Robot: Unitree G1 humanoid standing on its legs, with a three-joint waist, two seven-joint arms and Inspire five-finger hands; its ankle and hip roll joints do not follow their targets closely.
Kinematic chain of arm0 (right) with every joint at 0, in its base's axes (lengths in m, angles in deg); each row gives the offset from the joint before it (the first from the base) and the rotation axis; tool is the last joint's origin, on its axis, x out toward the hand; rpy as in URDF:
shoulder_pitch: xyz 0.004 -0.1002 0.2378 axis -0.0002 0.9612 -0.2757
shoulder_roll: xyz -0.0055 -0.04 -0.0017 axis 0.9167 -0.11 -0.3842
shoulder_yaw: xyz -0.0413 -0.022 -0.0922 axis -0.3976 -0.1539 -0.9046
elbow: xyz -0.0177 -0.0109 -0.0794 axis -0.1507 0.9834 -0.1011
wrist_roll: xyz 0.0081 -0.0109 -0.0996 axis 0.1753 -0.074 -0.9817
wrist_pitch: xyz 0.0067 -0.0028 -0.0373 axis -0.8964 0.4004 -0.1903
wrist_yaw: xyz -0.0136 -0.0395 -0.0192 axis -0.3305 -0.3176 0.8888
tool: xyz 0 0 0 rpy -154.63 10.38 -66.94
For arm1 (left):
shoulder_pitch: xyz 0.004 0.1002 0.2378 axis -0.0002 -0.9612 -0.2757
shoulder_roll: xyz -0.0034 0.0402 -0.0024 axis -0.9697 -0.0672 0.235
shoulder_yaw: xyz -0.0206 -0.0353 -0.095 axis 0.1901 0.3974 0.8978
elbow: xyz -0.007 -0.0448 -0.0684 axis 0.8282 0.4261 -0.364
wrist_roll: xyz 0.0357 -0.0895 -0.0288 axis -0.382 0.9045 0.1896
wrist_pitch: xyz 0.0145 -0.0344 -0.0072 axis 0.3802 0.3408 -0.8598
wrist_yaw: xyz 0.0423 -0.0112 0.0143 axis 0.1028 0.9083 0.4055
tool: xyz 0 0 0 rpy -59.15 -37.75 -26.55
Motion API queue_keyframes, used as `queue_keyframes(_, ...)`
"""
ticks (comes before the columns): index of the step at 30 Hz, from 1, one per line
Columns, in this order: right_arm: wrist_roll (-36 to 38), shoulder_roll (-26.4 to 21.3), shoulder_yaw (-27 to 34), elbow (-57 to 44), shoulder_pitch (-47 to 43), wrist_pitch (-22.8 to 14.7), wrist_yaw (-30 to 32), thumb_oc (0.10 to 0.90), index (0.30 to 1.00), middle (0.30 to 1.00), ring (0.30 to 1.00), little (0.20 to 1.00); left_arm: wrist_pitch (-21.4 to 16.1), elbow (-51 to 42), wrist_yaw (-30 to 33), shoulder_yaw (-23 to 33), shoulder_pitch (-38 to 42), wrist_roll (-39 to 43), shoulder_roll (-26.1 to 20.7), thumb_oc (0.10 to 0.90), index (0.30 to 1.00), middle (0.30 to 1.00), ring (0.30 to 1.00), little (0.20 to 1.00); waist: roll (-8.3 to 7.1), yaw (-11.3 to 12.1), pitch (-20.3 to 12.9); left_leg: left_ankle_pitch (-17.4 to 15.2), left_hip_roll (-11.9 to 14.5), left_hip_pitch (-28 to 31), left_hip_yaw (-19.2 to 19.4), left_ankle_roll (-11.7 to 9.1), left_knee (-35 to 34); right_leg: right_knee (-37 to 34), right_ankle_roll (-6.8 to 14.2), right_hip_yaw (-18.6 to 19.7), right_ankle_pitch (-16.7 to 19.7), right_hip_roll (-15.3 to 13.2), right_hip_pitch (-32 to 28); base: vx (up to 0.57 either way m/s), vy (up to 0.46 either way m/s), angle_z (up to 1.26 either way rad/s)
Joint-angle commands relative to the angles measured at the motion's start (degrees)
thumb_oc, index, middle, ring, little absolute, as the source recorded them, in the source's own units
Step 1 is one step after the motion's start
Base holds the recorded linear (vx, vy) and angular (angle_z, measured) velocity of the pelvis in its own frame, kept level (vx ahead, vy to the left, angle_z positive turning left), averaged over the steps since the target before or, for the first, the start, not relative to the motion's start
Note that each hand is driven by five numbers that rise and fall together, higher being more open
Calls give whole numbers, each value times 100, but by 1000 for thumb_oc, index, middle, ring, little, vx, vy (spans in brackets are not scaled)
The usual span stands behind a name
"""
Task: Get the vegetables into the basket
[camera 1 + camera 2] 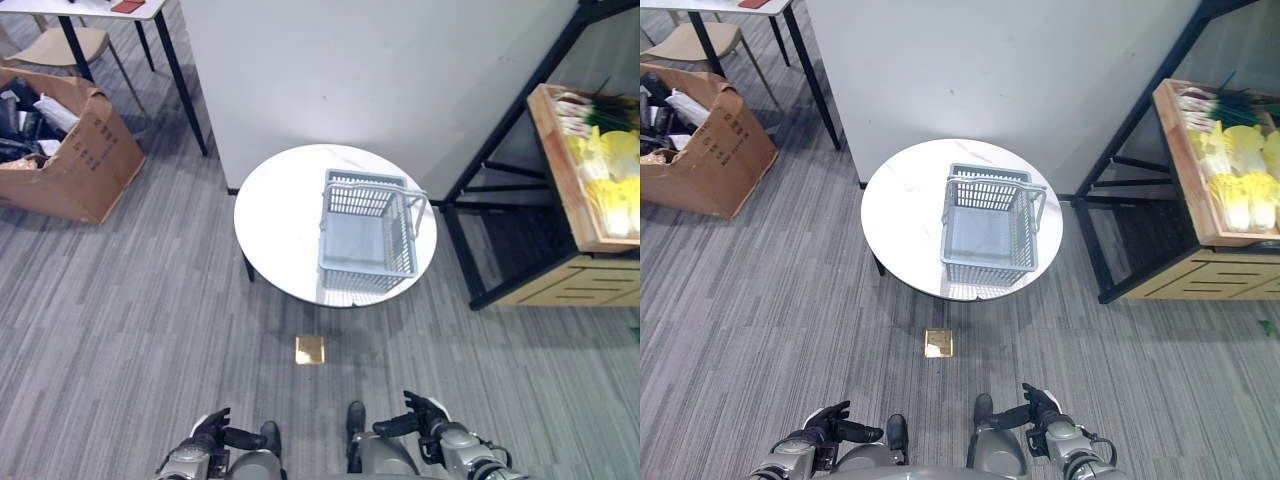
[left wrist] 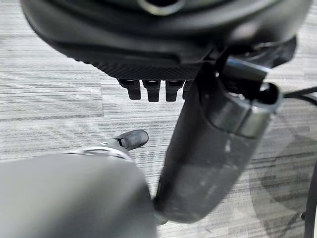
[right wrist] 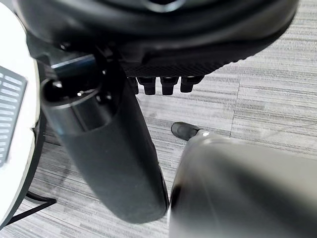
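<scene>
Grey wire basket (image 1: 368, 234), upright, empty, handles up, on right half of round white desk (image 1: 275, 220). Pale yellow-green vegetables (image 1: 1238, 172) piled in wooden shelf crate (image 1: 1188, 170), well apart.

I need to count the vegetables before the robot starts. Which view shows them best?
The right eye view: more of the vegetables lie inside the frame, in the wooden crate on the black rack. In the left eye view they sit against the picture's edge, partly cut off. The wrist views face the floor.

The right hand (image 3: 163, 59) hangs relaxed and empty over grey floor (image 3: 267, 94), with what seems the basket (image 3: 9, 106) on the white table (image 3: 22, 148).
</scene>
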State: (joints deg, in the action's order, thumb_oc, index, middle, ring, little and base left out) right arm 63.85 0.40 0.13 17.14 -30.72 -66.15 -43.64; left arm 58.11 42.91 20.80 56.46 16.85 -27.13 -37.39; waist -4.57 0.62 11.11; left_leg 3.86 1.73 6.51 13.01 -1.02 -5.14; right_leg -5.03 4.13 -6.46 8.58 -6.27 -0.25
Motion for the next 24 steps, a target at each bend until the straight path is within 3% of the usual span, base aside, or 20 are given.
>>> queue_keyframes(1,-117,-227,-272,45,-89,-36,54,900,1000,1000,1000,1000,-86,123,-84,-86,384,-179,226,900,1000,1000,1000,1000,-20,-123,80,-335,-83,-93,-230,22,100,190,486,-9,-90,-134,-72,23,-27,-9)
queue_keyframes(5,332,-364,-243,-1132,-109,-245,136,900,1000,1000,1000,1000,-117,-5,-65,-23,315,-92,210,900,1000,1000,1000,1000,-6,-197,14,-303,-26,-9,-225,-46,14,94,458,9,-140,-51,-196,49,-62,0)
queue_keyframes(6,458,-577,-223,-2034,-90,-361,212,900,1000,1000,1000,1000,-151,-215,-65,20,194,-2,182,900,1000,1000,1000,1000,5,-214,36,-294,-8,-3,-212,-64,14,87,451,26,-145,-28,-202,5,-24,-8)
queue_keyframes(12,41,-1732,-112,-4673,-808,-823,432,900,1000,1000,1000,1000,-230,-522,-96,-27,-64,30,226,900,1000,1000,1000,1000,-41,-94,48,-268,57,-98,-272,-107,14,3,460,-8,-145,4,-183,-2,-37,1)
queue_keyframes(17,-225,-2123,-294,-5291,-1442,-941,466,900,1000,1000,1000,1000,-241,-532,-116,-41,-106,34,209,900,1000,1000,1000,1000,-99,42,83,-234,81,-198,-356,-122,14,3,459,-73,-140,6,-158,-16,-34,13)
queue_keyframes(24,-373,-2443,-1329,-4601,-3276,-876,432,900,1000,1000,1000,1000,-280,-630,-105,-243,-129,293,101,900,1000,1000,1000,1000,-254,409,252,-139,89,-484,-538,-143,14,3,435,-183,-96,21,21,-31,-36,14)
